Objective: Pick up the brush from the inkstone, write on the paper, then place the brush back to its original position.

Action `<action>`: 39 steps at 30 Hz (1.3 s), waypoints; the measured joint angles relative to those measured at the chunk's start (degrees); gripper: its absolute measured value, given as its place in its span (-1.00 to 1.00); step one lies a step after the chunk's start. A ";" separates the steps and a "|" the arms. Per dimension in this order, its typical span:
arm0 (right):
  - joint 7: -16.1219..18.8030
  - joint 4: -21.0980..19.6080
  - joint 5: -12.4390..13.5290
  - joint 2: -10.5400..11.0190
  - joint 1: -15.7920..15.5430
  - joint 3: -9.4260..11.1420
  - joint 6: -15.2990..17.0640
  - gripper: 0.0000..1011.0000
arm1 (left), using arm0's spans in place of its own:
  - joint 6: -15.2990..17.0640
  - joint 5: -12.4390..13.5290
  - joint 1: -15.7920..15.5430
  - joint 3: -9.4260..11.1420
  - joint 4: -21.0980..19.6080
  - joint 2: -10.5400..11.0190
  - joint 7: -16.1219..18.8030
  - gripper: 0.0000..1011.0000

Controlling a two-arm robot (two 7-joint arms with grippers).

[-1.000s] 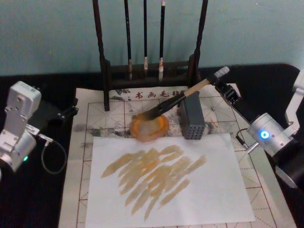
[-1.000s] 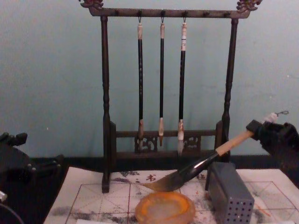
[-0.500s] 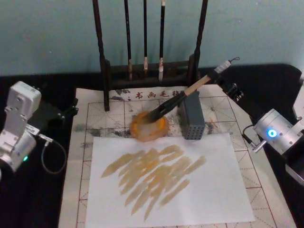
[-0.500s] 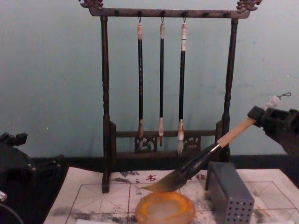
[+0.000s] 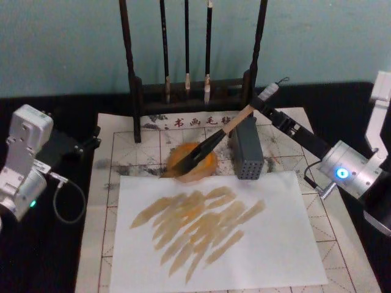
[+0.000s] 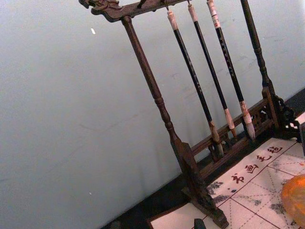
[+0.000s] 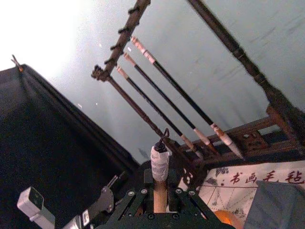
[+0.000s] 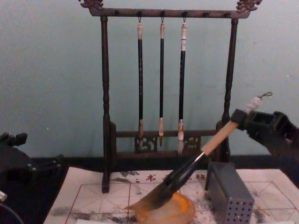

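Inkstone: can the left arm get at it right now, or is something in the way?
Probably not cleanly. The way from the left gripper over the paper looks open, but the brush, held by the right gripper, slants its tip over the inkstone.

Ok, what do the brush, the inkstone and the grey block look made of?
The brush: pale matte handle, likely wood or bamboo; glossy black lower section, perhaps lacquer; dark hair tip. The inkstone: amber, slightly translucent with a soft sheen, maybe resin or stone. The grey block: matte, evenly perforated face, plastic or metal, unclear which.
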 joint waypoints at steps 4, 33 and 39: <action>0.81 1.58 -1.75 -0.40 2.02 -1.84 0.12 -0.66 | 0.00 0.00 0.00 0.00 0.00 0.00 0.00 0.98; 1.95 5.78 -17.32 -4.78 9.48 -8.16 -3.57 -0.66 | 0.00 0.00 0.00 0.00 0.00 0.00 0.00 0.98; 2.58 5.95 -18.96 -5.85 10.13 -8.52 -3.26 -0.66 | 0.00 0.00 0.00 0.00 0.00 0.00 0.00 0.98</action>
